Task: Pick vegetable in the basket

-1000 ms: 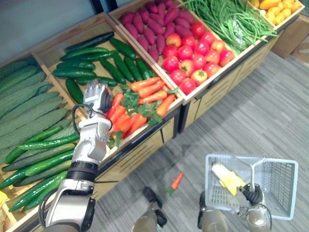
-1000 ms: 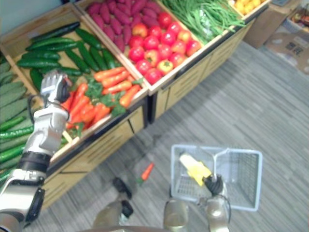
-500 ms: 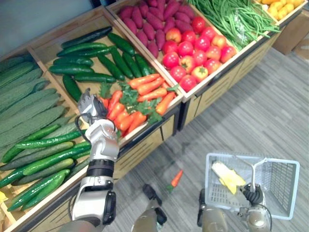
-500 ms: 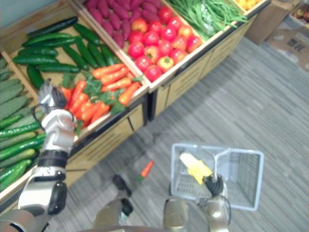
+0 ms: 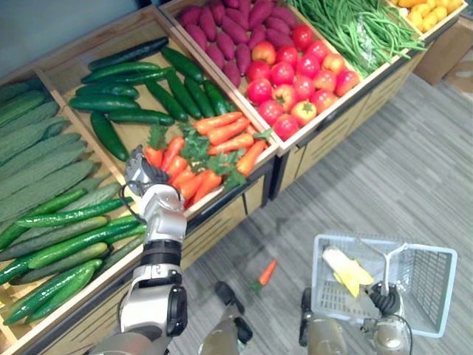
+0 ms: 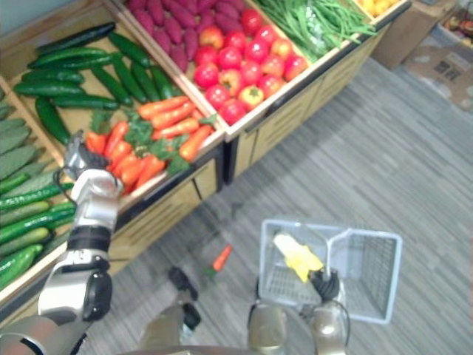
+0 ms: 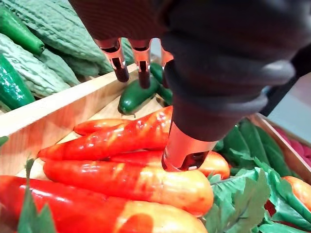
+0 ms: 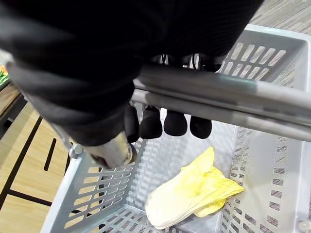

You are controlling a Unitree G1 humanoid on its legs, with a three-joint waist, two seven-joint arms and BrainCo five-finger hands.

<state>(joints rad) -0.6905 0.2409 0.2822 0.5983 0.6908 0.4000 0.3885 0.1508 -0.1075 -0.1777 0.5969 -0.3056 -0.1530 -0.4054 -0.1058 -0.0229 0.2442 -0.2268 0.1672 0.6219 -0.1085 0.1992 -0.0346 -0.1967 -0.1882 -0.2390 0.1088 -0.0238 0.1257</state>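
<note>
My left hand (image 5: 145, 173) is open over the near-left end of the carrot pile (image 5: 222, 134) in a wooden crate. In the left wrist view its fingers (image 7: 119, 62) reach out straight above the carrots (image 7: 131, 179), and the thumb (image 7: 187, 148) rests against one. My right hand (image 5: 385, 300) is shut on the handle (image 8: 218, 94) of a pale grey plastic basket (image 5: 432, 255), low on the right over the floor. A yellow leafy vegetable (image 8: 190, 194) lies in the basket.
Crates hold cucumbers (image 5: 126, 89), bitter gourds (image 5: 37, 148), tomatoes (image 5: 295, 78), purple sweet potatoes (image 5: 229, 29) and green beans (image 5: 362, 29). One carrot (image 5: 266, 273) lies on the grey floor in front of the stand. A cardboard box (image 6: 443, 59) stands at the right.
My left hand has uncurled its fingers and sunk toward the near-left carrots. The right hand and the basket have stayed as they were.
</note>
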